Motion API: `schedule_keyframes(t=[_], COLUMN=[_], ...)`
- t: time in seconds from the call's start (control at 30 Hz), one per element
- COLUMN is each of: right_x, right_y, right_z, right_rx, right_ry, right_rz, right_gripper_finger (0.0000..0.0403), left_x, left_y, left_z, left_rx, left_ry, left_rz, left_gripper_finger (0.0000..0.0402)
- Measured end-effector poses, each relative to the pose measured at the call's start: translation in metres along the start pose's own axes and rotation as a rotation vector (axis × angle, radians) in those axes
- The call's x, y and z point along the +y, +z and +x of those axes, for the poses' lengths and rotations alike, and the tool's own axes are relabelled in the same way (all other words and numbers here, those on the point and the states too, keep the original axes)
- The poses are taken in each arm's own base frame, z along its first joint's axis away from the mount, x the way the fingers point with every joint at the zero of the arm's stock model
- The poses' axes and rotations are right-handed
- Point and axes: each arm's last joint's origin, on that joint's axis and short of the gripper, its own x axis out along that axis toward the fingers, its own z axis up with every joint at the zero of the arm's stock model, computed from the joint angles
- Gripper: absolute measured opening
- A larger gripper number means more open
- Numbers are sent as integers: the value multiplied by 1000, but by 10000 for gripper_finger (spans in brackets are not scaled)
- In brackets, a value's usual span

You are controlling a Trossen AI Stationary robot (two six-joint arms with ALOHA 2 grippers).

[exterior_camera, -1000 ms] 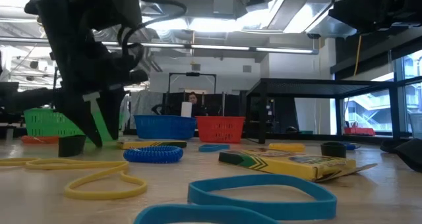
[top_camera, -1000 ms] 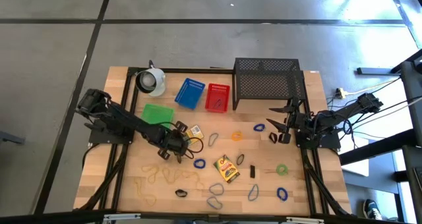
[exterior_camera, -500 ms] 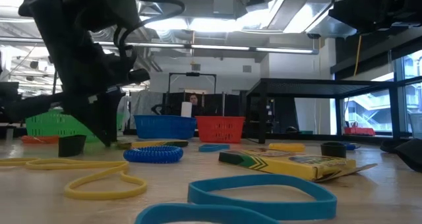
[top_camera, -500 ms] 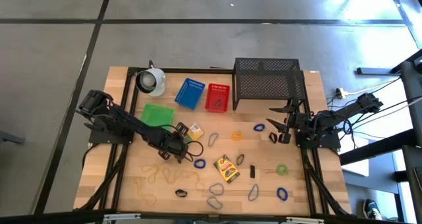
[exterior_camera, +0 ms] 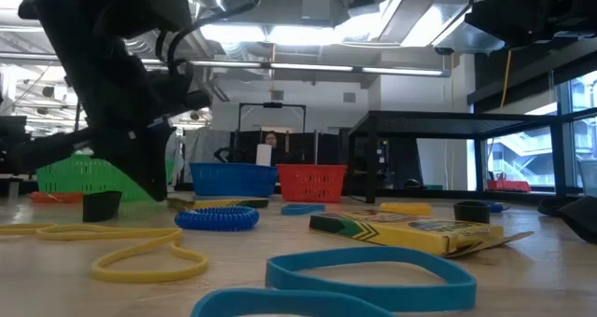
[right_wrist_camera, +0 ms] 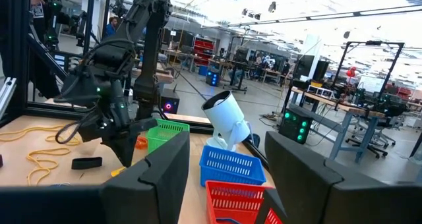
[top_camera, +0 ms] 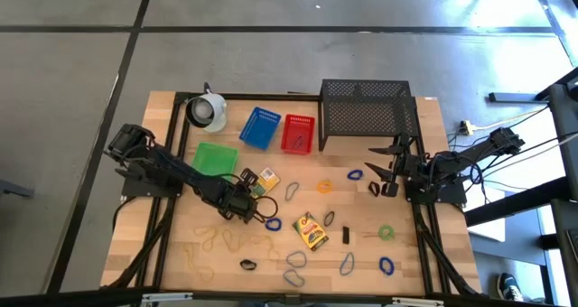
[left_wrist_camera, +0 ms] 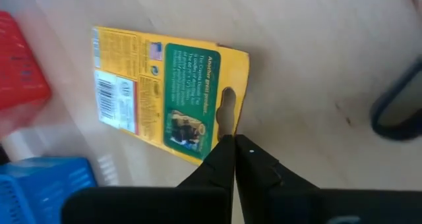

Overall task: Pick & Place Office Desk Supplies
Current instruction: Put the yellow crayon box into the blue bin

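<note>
Left tool [left_wrist_camera: 232,140]: clenched, tips pressed together at the edge of the crayon box [left_wrist_camera: 168,92] beside its hang-hole; whether card sits between the tips, cannot tell.
Left tool, high view [top_camera: 244,201]: left of centre, low over the bench [top_camera: 163,244].
Crayon box, high view [top_camera: 265,180]: centre-left, lying flat, just right of the green basket [top_camera: 215,158].
Right tool [top_camera: 388,170]: released, fingers wide apart, parked at right in front of the black wire-mesh rack [top_camera: 366,113].
Step in hand: judged as a pinch on the box's edge before lifting.
Doing it well: lift slowly and check that the box rises with the tips; a thin card edge slips easily, so reopen and bite deeper if it stays down.
Likely goal: one of the baskets at upper centre, blue [top_camera: 260,127] or red [top_camera: 298,133]; which one, cannot tell.
In the way: blue band [top_camera: 273,224] just below and right of the tool, easy to snag on a drag; better to rise straight up first.
Other supplies: second crayon box [top_camera: 312,230] at centre; orange band [top_camera: 324,187], green band [top_camera: 386,232] and a dark clip [top_camera: 346,236] to the right; tan bands [top_camera: 221,239] at lower left.
Low view: yellow band [exterior_camera: 121,252] and blue band [exterior_camera: 364,270] in the foreground, left arm dark at upper left.
Not for picking: white cup-like object [top_camera: 208,111] at upper left.
</note>
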Motion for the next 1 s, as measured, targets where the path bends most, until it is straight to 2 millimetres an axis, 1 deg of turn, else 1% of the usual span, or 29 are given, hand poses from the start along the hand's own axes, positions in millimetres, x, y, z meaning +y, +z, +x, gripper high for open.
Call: schedule_keyframes(t=[0.23,0.6,0.87,1.0], right_x=[0,0,0,0], right_y=[0,0,0,0], right_z=[0,0,0,0], right_rx=[0,0,0,0], right_ry=[0,0,0,0], right_rz=[0,0,0,0], right_gripper_finger=[201,201,201,201], left_x=[12,40,51,55], left_y=[18,40,48,47], left_z=[-15,-42,-54,-58], left_rx=[-28,-13,8,33], left_ry=[154,494,625,683], left_rz=[-29,-121,-145,-151], left_gripper_finger=[3,3,2,3])
